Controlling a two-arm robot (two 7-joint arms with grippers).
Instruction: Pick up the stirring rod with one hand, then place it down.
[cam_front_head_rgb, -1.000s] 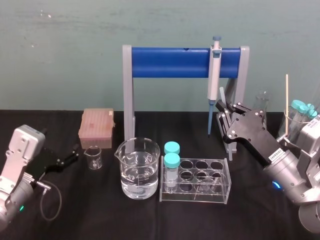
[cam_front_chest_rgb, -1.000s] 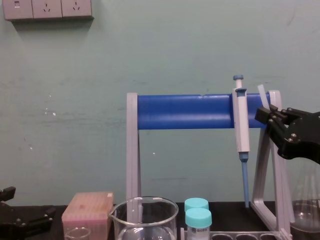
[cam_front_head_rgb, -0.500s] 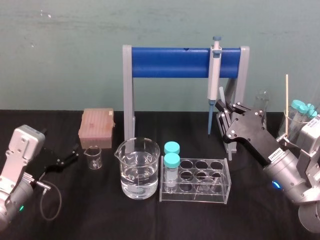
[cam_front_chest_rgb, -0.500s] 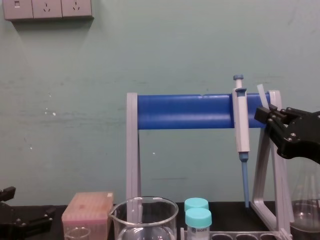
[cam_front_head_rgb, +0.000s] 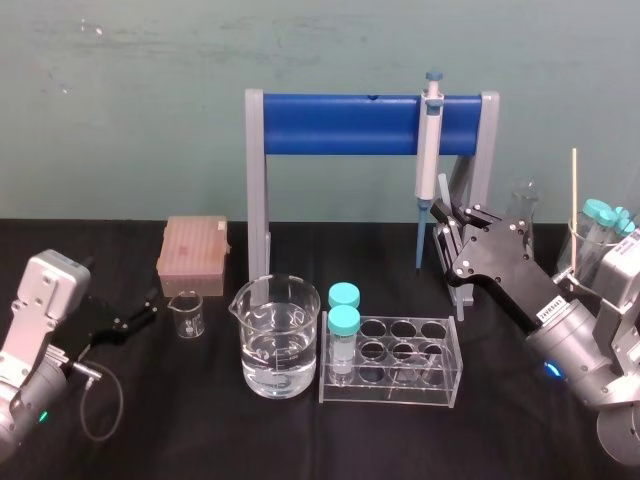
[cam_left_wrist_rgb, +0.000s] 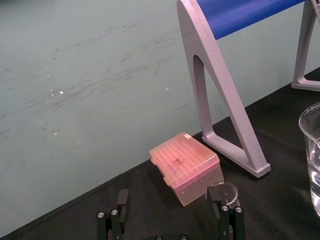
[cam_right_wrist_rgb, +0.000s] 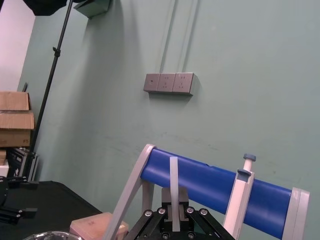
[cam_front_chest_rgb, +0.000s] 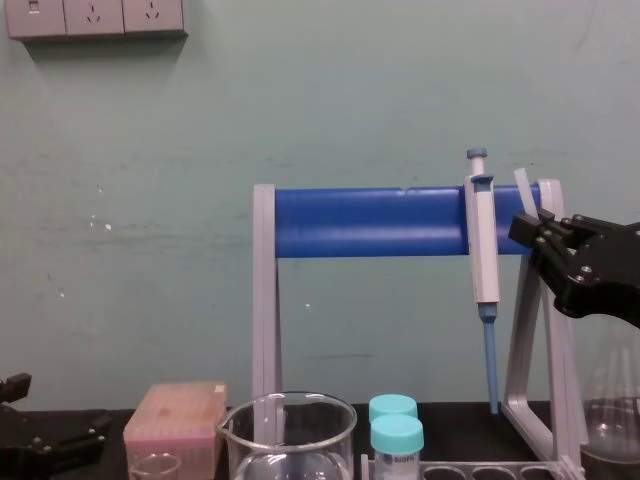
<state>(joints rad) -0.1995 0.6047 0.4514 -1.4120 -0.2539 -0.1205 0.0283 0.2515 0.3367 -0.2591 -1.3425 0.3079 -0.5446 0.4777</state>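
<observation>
The stirring rod (cam_front_head_rgb: 443, 190) is a thin translucent whitish stick, held off the table just right of the hanging pipette (cam_front_head_rgb: 428, 150). My right gripper (cam_front_head_rgb: 447, 215) is shut on it, and the rod's upper end pokes out above the fingers. In the chest view the stirring rod (cam_front_chest_rgb: 522, 188) rises from the right gripper (cam_front_chest_rgb: 532, 225) in front of the stand's right leg. The right wrist view shows the stirring rod (cam_right_wrist_rgb: 173, 187) pinched upright in the right gripper (cam_right_wrist_rgb: 173, 211). My left gripper (cam_front_head_rgb: 135, 315) rests open low at the left; the left wrist view shows the left gripper (cam_left_wrist_rgb: 170, 222) facing a small beaker.
A blue-barred stand (cam_front_head_rgb: 350, 125) spans the back. In front stand a large beaker of water (cam_front_head_rgb: 275, 340), a clear tube rack (cam_front_head_rgb: 400, 365) with two teal-capped vials, a small beaker (cam_front_head_rgb: 186, 313) and a pink tip box (cam_front_head_rgb: 193, 248). Glassware with a pale stick (cam_front_head_rgb: 574, 200) crowds the right.
</observation>
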